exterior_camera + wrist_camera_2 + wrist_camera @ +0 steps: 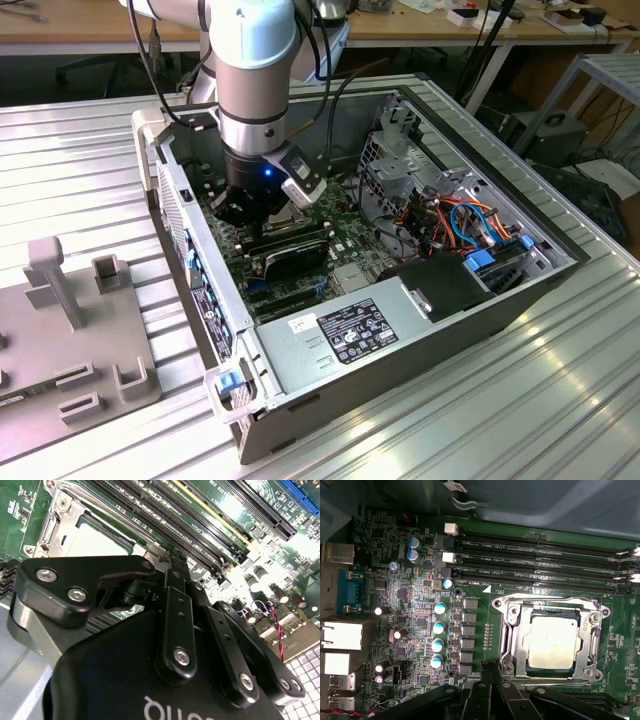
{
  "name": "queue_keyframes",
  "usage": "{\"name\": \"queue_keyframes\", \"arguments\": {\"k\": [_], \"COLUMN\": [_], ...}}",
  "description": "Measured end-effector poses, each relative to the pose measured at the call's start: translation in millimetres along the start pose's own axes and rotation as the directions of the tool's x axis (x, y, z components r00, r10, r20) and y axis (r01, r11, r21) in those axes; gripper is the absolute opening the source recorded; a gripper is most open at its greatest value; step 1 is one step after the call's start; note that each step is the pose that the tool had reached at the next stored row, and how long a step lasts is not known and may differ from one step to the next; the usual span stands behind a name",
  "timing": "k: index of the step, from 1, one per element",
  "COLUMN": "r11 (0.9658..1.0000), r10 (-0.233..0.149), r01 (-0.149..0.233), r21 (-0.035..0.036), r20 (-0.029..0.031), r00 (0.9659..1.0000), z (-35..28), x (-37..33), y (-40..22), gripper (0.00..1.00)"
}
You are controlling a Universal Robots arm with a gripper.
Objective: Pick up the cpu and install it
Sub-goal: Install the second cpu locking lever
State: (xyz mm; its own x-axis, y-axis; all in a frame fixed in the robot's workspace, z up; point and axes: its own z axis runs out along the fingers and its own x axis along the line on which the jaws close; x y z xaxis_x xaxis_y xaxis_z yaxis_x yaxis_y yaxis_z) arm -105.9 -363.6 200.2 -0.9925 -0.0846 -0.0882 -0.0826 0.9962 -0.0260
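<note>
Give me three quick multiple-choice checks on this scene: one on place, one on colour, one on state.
1. Where is the cpu?
A) in the socket
B) on the grey stand outside the case
C) between the fingers
2. What colour is the motherboard?
A) blue
B) green
C) red
3. How is the gripper?
A) wide open
B) shut on the cpu
C) shut, holding nothing

Answers: 1 A, the first wrist view shows it lying inside the socket frame. 2 B, the board is green in both wrist views. 3 C, the fingertips meet beside the socket with nothing between.
</note>
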Motion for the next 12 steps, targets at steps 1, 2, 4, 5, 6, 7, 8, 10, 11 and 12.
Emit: {"name": "queue_keyframes", "arguments": {"k": [1,2,4,5,6,7,8,10,11,12], "r11": [1.0000,1.0000,1.0000,1.0000,1.0000,1.0000,1.0000,1.0000,1.0000,1.0000], "r10": [0.000,0.000,0.000,-0.001,0.000,0.000,0.000,0.000,0.000,0.000], "r01": [0.000,0.000,0.000,0.001,0.000,0.000,0.000,0.000,0.000,0.000], "r21": [0.0000,-0.0001,0.0000,0.0002,0.0001,-0.0005,-0.0004,-0.0001,-0.0001,-0.0002], "r20": [0.0000,0.0000,0.0000,-0.0002,-0.0001,0.0003,0.0001,0.0000,0.0001,0.0002], "r00": [1.0000,1.0000,1.0000,1.0000,1.0000,1.0000,1.0000,1.0000,1.0000,1.0000], "z": [0.0,0.0,0.0,-0.9,-1.9,-3.0,-4.2,-7.4,-8.3,-8.4], "x": [0.0,0.0,0.0,0.0,-0.1,-0.3,-0.4,-0.6,-0.7,-0.8], "y": [-0.2,-0.3,-0.4,-0.5,-0.5,-0.5,-0.5,-0.6,-0.6,-0.6], "gripper": [0.11,0.11,0.11,0.11,0.11,0.11,0.11,0.11,0.11,0.11]}}
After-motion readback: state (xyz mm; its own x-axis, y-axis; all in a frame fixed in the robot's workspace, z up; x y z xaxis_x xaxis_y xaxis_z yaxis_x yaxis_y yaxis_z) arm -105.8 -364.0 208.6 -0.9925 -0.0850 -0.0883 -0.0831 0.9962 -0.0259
